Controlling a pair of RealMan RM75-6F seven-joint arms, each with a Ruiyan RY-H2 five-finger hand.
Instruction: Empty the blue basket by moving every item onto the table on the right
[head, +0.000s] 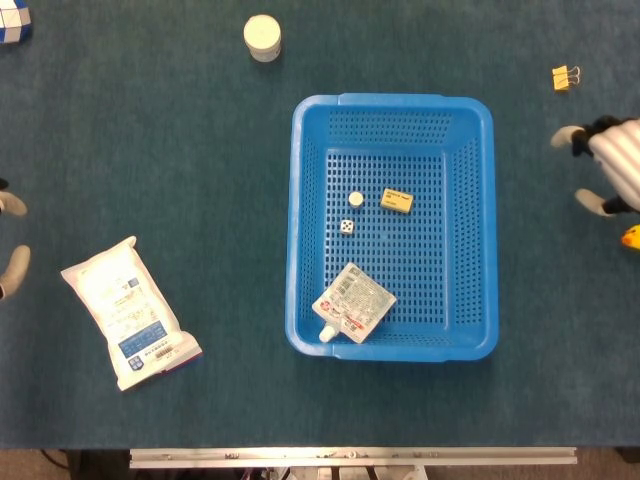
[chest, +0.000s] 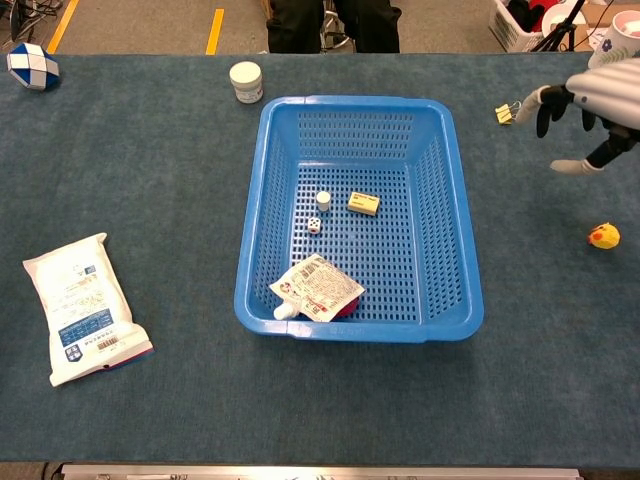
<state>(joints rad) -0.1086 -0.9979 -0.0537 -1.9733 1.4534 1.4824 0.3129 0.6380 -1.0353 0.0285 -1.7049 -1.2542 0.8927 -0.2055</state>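
My right hand (chest: 590, 105), fingers spread and empty, hovers right of the blue plastic basket (chest: 448, 240); the small yellow duck toy (chest: 603, 236) lies on the counter (chest: 560, 330) beyond the basket's right wall. Left hand (head: 10, 240): state indeterminate.

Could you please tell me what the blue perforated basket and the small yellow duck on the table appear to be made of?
The blue perforated basket looks like moulded plastic with a slight sheen: its grid holes are uniform and its rim rounded. The small yellow duck seems rubber or soft plastic, smooth and bright, but it is too small to be sure.
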